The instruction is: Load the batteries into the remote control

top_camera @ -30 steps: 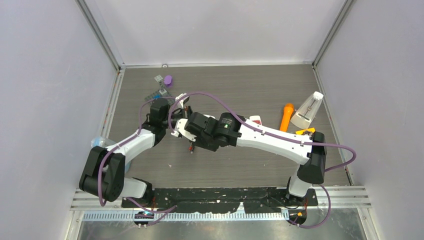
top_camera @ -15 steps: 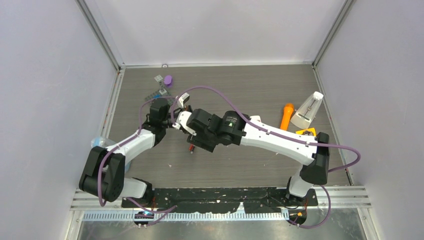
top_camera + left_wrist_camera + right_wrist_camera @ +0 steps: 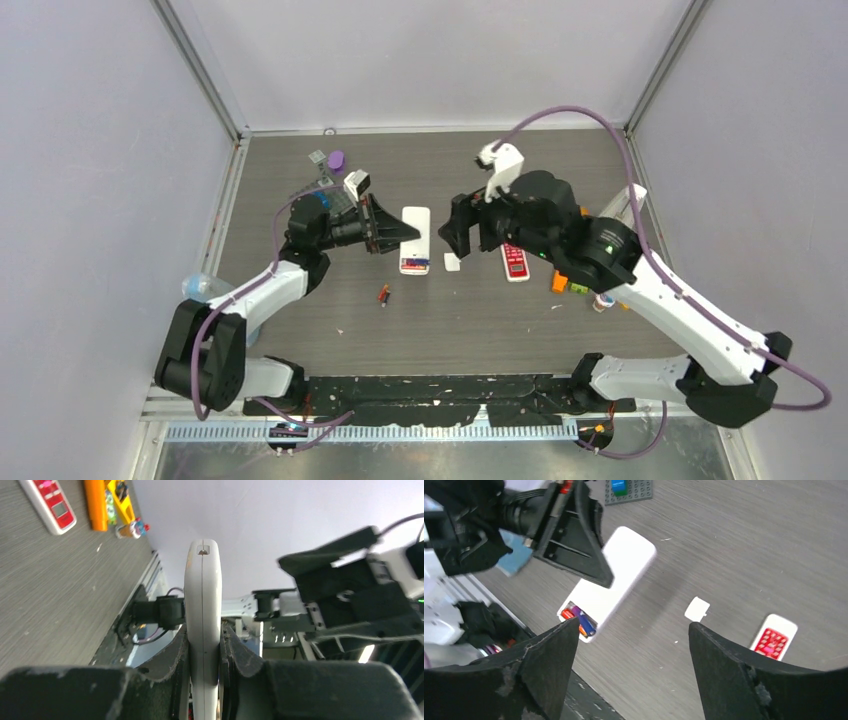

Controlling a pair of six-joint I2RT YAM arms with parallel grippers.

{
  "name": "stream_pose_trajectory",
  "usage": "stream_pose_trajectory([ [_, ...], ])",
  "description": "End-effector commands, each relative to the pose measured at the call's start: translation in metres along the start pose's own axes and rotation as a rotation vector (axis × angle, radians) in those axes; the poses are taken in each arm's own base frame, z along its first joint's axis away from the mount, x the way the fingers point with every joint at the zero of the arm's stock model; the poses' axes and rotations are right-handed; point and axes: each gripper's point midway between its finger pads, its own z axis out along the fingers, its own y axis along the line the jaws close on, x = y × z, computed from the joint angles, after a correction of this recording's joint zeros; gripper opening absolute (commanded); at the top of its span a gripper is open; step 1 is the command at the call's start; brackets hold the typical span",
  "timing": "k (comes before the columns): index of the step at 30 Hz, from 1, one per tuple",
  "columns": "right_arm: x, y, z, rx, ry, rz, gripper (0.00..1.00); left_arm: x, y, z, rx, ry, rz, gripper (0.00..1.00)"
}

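Right arm has swung back off the work since a sec ago. It was crossed over the left arm at centre; now it sits out to the right, elbow high, and what it was covering is in plain sight. Right claw went from pinched to spread wide. Its own wrist view shows nothing btwn the fingers, so prob. it let go at the bay and backed off for clearance.

Left arm reaches in from the left as the holding hand. Left claw is clamped narrow on the white remote, one finger over the top face and one under. The left wrist view shows the remote edge-on, squeezed tight. It looks lifted well off the counter, kept approx level, back side up and open bay toward the arm bases. That gives a steady target the other arm can drop cells into.

Red remote lies flat to the right, near the right claw; not part of this job, I'd say. Battery cover, a small white tab, is parked on the counter btwn the two remotes, out of the way until the bay is full.

Batteries: red-orange and blue-purple ones sit side by side in the bay at the remote's near end. Loose battery rests on the counter near-left of the remote, apart from it; likely the next pick.
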Motion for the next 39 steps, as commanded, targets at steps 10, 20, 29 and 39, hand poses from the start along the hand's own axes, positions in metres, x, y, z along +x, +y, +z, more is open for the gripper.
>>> stream_pose_trajectory([
  [10, -0.035, 0.026, -0.005, -0.239, -0.28, 0.617, 0.93, -0.017, -0.116, -0.02, 0.217, -0.225, 0.016, 0.0],
  [20, -0.039, 0.04, -0.008, -0.332, -0.292, 0.657, 0.76, -0.019, -0.131, -0.026, 0.249, -0.274, 0.014, 0.0],
  [29, -0.024, 0.034, 0.008, -0.272, -0.231, 0.667, 0.61, -0.017, -0.138, -0.026, 0.255, -0.262, 0.032, 0.0],
  [39, -0.016, 0.038, 0.021, -0.274, -0.187, 0.65, 0.59, -0.015, -0.134, -0.027, 0.23, -0.266, 0.053, 0.0],
])
